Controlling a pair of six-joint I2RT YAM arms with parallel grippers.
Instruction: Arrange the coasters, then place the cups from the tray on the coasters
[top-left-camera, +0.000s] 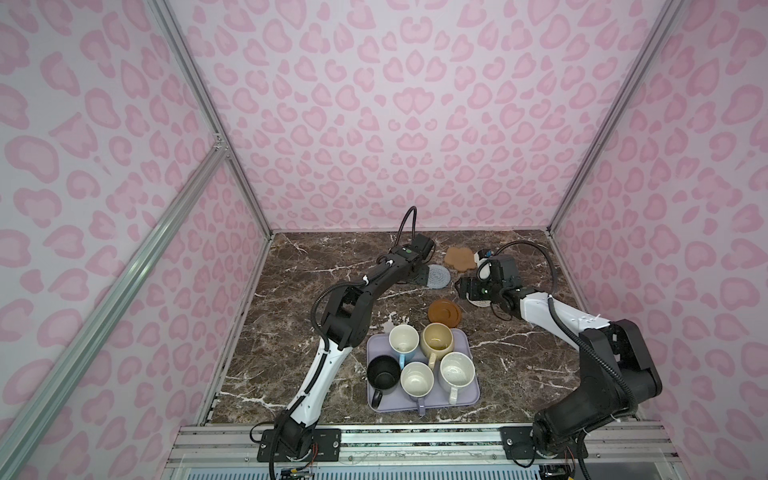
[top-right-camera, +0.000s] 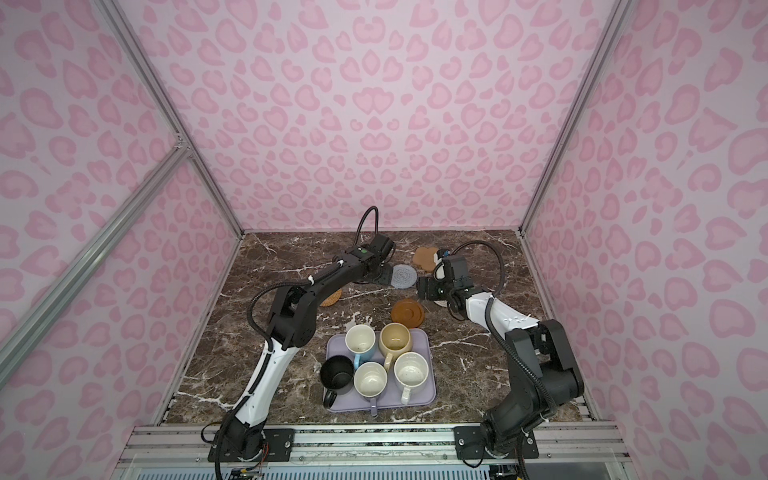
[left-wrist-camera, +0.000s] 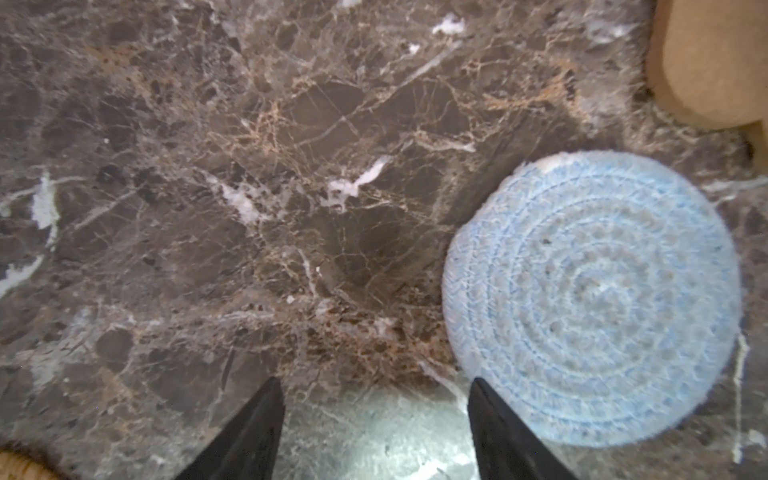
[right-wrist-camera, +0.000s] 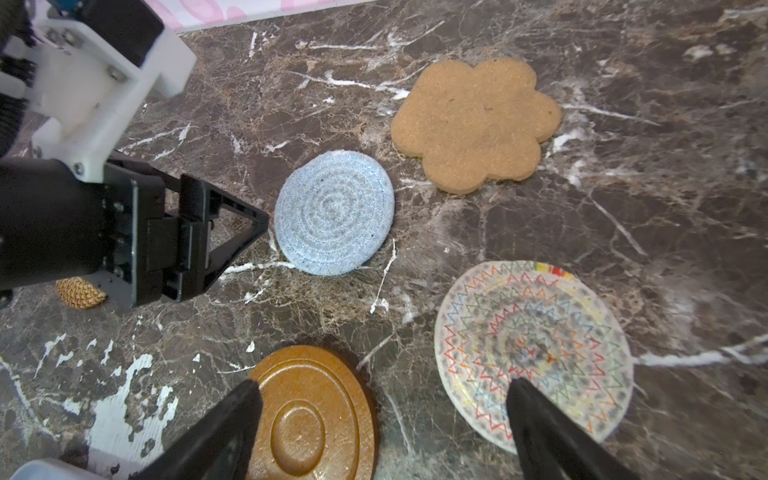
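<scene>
Both grippers are empty. Left gripper (left-wrist-camera: 375, 380): fingers moderately apart, nothing between them, over bare marble just beside the blue-grey woven coaster (left-wrist-camera: 590, 299). Right gripper (right-wrist-camera: 382, 385): fingers spread wide, one above the brown wooden disc (right-wrist-camera: 309, 415), the other above the cream woven coaster (right-wrist-camera: 534, 345), gripping neither. The tan flower coaster (top-left-camera: 460, 258) is furthest back and the wooden disc sits nearest the tray (top-left-camera: 473, 399). The orange woven coaster (top-right-camera: 331, 298) is mostly hidden under the left arm. All five cups stand upright on the tray, packed close: light blue cup (top-left-camera: 404, 338), pale yellow cup (top-left-camera: 436, 340), black cup (top-left-camera: 383, 372), lavender cup (top-left-camera: 417, 379), speckled cup (top-left-camera: 457, 372). Handling, my read: the woven ones are light and floppy and lie flush, so pinch an edge and expect sag, or just drag them. The wooden disc is stiff, so take its raised rim. It may skate on the polish. The flower looks cork-like with a thick edge, so grab a petal. The cups look ceramic, heavier and breakable. Take the wall at the rim or the handle and lift straight, because the neighbours are tight. Surface: the dark veined marble table (top-left-camera: 519, 353) is glossy, probably slick. Room: pink patterned walls (top-left-camera: 374, 124) on three sides with aluminium posts. The back coasters sit near the rear wall, so watch your wrist clearance.
</scene>
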